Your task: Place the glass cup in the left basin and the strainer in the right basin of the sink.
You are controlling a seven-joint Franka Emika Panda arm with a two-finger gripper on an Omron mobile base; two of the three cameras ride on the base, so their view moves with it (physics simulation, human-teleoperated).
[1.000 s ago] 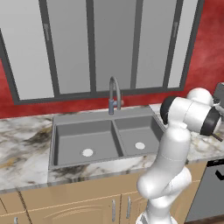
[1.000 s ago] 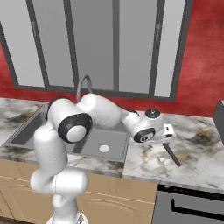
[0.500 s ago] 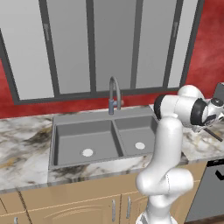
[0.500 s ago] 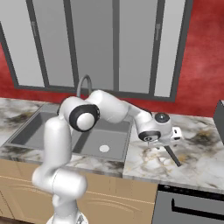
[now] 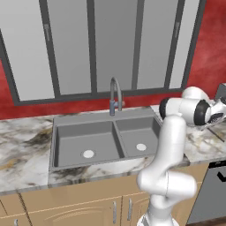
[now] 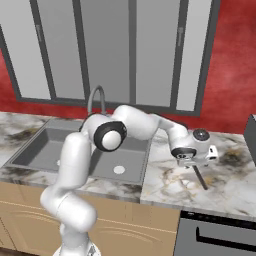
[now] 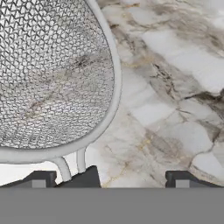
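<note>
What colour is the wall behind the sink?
Red wall, seen best in the right base view.

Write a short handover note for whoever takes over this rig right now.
Gripper: open, low over the marble counter right of the sink, holding nothing.
Strainer: on that counter just ahead of the fingertips, not gripped; its dark handle sticks out below the hand.
Both basins hold nothing but their drains.
Done: nothing placed.
Left: strainer to right basin, glass cup to left basin; I cannot make out the cup.
</note>
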